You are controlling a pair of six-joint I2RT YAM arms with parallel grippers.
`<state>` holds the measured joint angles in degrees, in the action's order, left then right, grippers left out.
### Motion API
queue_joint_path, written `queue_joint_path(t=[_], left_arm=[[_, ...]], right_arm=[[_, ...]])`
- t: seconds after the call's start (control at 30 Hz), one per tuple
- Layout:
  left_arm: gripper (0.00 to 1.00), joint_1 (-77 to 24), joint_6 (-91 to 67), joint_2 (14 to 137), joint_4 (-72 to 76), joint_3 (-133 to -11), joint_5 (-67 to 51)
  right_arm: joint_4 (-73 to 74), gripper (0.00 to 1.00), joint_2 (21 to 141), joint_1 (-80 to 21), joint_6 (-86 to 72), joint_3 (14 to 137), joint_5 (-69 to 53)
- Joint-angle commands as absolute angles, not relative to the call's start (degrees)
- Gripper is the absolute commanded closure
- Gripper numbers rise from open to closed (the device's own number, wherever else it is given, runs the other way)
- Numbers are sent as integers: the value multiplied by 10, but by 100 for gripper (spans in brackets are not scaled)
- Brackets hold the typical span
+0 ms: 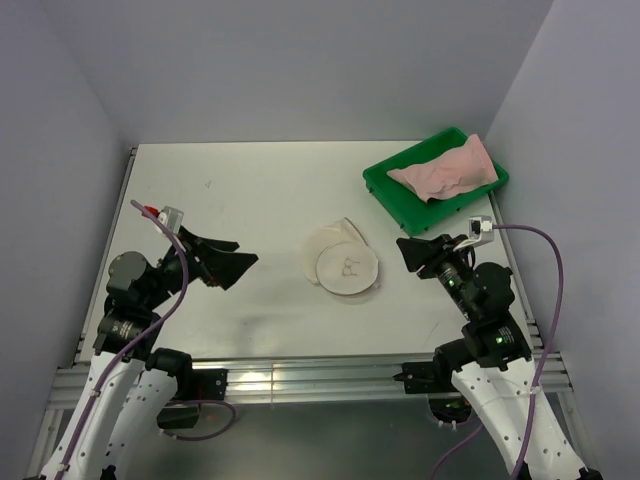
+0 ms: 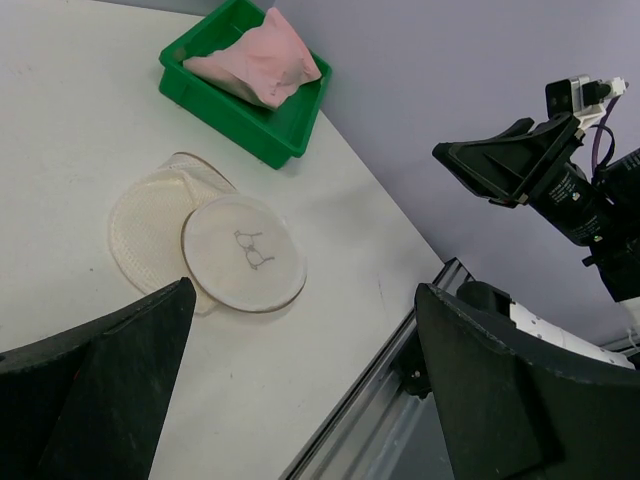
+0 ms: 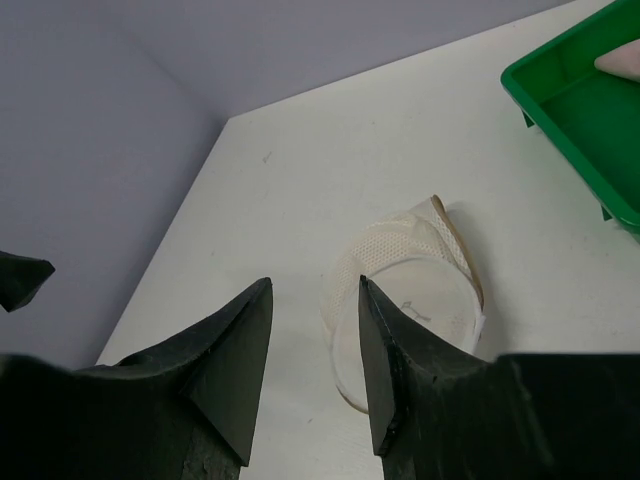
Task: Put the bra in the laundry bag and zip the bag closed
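Observation:
The pale salmon-pink bra [image 1: 445, 168] lies bunched in the green tray [image 1: 385, 195] at the back right. It also shows in the left wrist view [image 2: 258, 65]; the right wrist view shows only a sliver of it [image 3: 622, 62]. The round cream mesh laundry bag [image 1: 343, 262] lies on the table's middle, its two halves overlapping, a small dark mark on the upper face [image 2: 243, 252] [image 3: 420, 290]. My left gripper [image 1: 238, 255] [image 2: 305, 287] is open and empty, left of the bag. My right gripper [image 1: 408, 250] [image 3: 315, 281] is open and empty, right of the bag.
The green tray [image 2: 235, 110] [image 3: 570, 110] sits by the table's right edge. Grey walls enclose the table on three sides. A metal rail [image 1: 300, 375] runs along the near edge. The right arm [image 2: 500, 165] shows in the left wrist view.

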<state>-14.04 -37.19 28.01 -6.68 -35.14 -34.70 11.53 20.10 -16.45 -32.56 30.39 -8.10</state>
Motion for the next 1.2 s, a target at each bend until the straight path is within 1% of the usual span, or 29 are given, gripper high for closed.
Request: queue_joint_path(t=[0.0,0.17,0.3,0.43,0.47,0.5,0.53,0.57,0.6,0.63,0.7,0.73,0.77,0.8,0.83,0.87,0.9,0.97,1.0,1.07,1.17], left_arm=[[1,-137,-382,283,-40,-374,-358],[1,-138,-399,284,-33,-369,-360],[1,-138,-429,286,8,-346,-367],[1,-151,-464,318,43,-326,-369],[2,-174,-465,325,42,-322,-357],[7,-191,-467,339,43,-314,-326],[9,-207,-467,346,44,-310,-306],[13,-248,-467,353,44,-305,-283],[18,-270,-467,362,45,-302,-234],[26,-292,-465,382,47,-301,-209],[34,-356,-467,406,47,-303,-152],[39,-375,-468,433,49,-304,-99],[40,-414,-469,447,54,-305,-76],[42,-432,-475,477,71,-305,-53],[45,-447,-477,493,81,-306,-15],[45,-474,-479,510,93,-308,-4],[46,-486,-482,527,104,-310,-4],[48,-508,-481,584,132,-322,34],[49,-511,-479,620,139,-327,41],[51,-513,-479,655,159,-338,49],[50,-512,-471,714,186,-354,58]], right_arm=[[110,53,195,-163,-325,330,-79],[113,53,194,-163,-323,328,-76],[108,53,195,-162,-330,322,-81],[98,55,199,-163,-337,308,-84],[93,56,200,-162,-339,305,-85],[91,56,205,-162,-342,301,-89],[89,57,207,-163,-343,298,-90],[85,58,208,-163,-345,294,-91],[84,58,214,-163,-345,294,-91],[84,58,215,-163,-345,293,-93],[84,59,217,-162,-345,291,-95],[84,59,218,-162,-345,290,-96],[84,59,218,-163,-345,288,-96],[84,59,216,-162,-345,286,-96],[83,59,216,-163,-346,284,-96],[81,60,216,-163,-347,282,-98],[80,60,215,-163,-349,277,-100],[73,60,216,-163,-352,270,-106],[72,60,217,-162,-354,268,-113],[70,60,217,-163,-355,263,-117],[74,60,207,-162,-355,256,-117]])
